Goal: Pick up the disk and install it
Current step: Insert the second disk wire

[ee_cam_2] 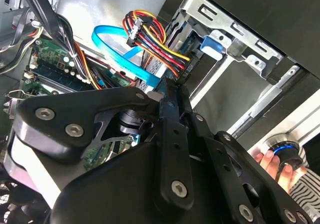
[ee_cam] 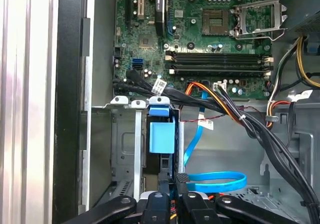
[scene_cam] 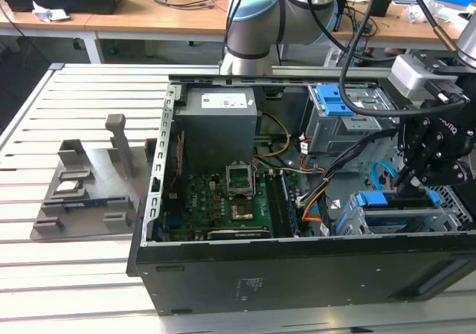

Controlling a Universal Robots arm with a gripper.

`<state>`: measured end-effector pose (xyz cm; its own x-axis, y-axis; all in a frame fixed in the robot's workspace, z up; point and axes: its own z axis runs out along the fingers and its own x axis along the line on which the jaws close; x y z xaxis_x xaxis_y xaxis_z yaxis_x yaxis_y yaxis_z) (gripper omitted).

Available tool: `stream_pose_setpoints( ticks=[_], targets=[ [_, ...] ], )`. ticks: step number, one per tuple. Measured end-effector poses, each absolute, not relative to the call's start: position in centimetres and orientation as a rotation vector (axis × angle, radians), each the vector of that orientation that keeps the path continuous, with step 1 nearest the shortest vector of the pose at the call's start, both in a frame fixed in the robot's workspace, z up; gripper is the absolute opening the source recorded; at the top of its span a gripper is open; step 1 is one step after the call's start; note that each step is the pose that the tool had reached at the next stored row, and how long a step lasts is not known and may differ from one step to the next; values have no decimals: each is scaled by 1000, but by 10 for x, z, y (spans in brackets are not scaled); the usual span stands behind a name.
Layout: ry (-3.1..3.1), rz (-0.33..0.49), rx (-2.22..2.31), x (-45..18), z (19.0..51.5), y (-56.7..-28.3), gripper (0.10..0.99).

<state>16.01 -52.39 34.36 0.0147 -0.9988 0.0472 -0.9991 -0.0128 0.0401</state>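
The disk (scene_cam: 394,198) stands on edge in the lower drive cage (scene_cam: 387,221) at the exterior view's right end of the open computer case, its blue carrier bracket showing on top. In the first wrist view the disk (ee_cam: 162,136) sits in the cage (ee_cam: 125,149) slot with its blue tab facing me. My gripper (scene_cam: 414,179) hangs just over it. In both wrist views the gripper (ee_cam: 173,180) (ee_cam_2: 170,92) has its black fingers drawn together at the disk's near end. Whether they pinch the bracket is hidden.
Bundled cables and a blue flat cable (ee_cam: 220,181) run close beside the slot. The motherboard (scene_cam: 216,200) covers part of the case floor, and a second cage with blue latches (scene_cam: 338,100) stands farther back. A grey parts fixture (scene_cam: 89,193) lies on the slatted table. A person's hand (ee_cam_2: 270,161) holds a round device.
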Motion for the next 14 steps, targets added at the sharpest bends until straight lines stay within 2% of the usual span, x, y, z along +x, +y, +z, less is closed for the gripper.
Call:
stream_pose_setpoints(
  ticks=[14],
  targets=[
    [-2163,9,2193,160,336,-525,161]
  ],
)
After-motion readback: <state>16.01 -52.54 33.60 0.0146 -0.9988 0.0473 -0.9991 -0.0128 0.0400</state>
